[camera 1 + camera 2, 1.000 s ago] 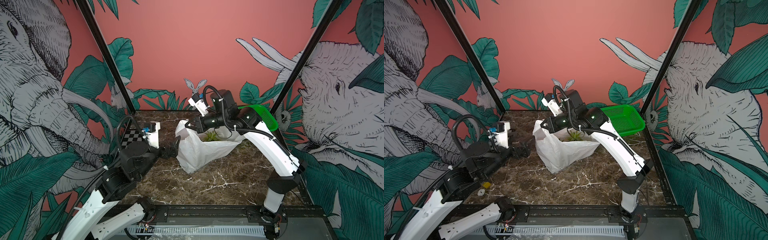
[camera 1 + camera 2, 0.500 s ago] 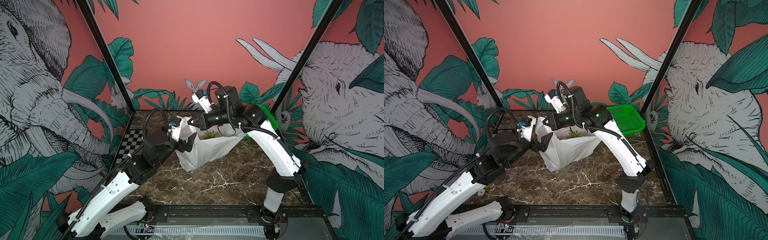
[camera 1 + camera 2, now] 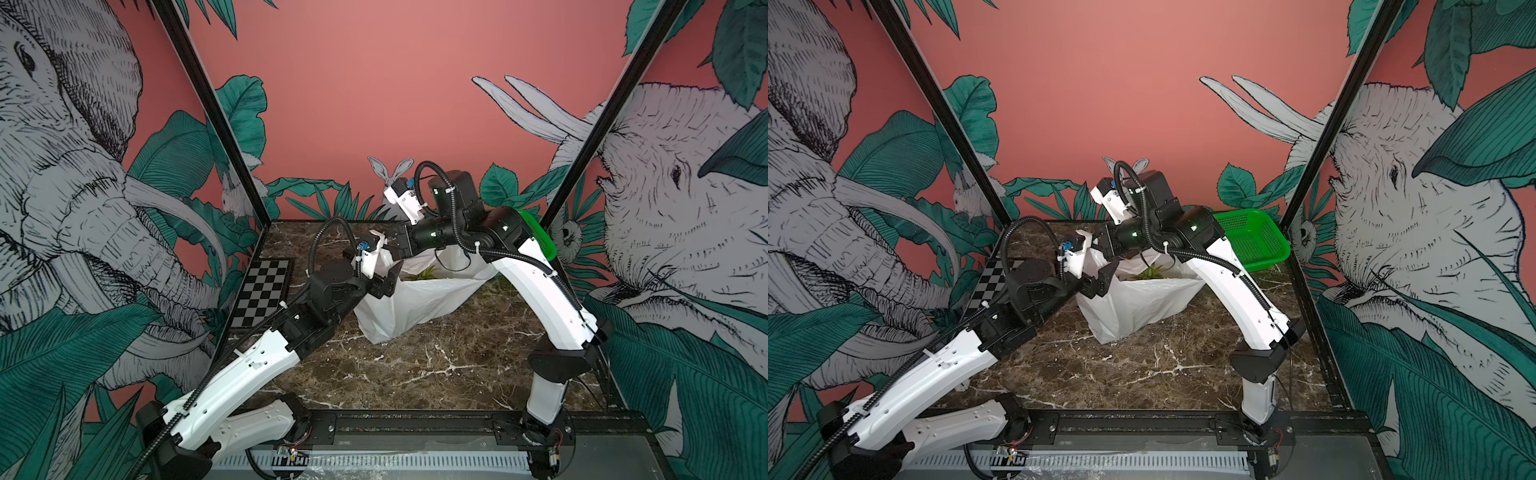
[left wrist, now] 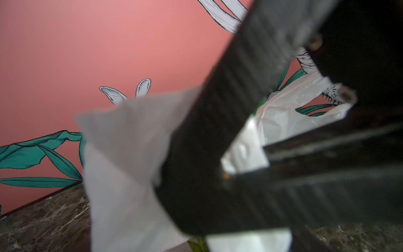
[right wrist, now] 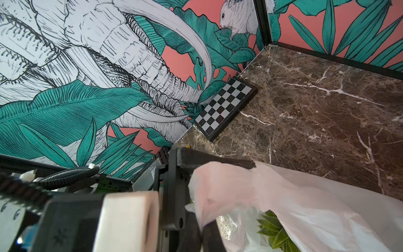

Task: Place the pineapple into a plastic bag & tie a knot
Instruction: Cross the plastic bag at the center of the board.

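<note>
My right pincer [image 3: 397, 249] is clamped tight on the raised rim of the plastic bag [image 3: 415, 303]. The bag sits open-mouthed mid-way back on the marble table [image 3: 436, 365], with the pineapple [image 3: 1154, 272] showing green leaves inside. My left pincer [image 3: 384, 282] is at the same corner of the bag's rim with its jaws parted, holding nothing firmly, and a fold of plastic lies between its fingers [image 4: 218, 141], which block most of the left wrist view. A chessboard [image 3: 262, 291] lies by the left wall, and my right arm [image 3: 540, 282] hides most of the green mesh basket [image 3: 1254, 241] in a top view.
</note>
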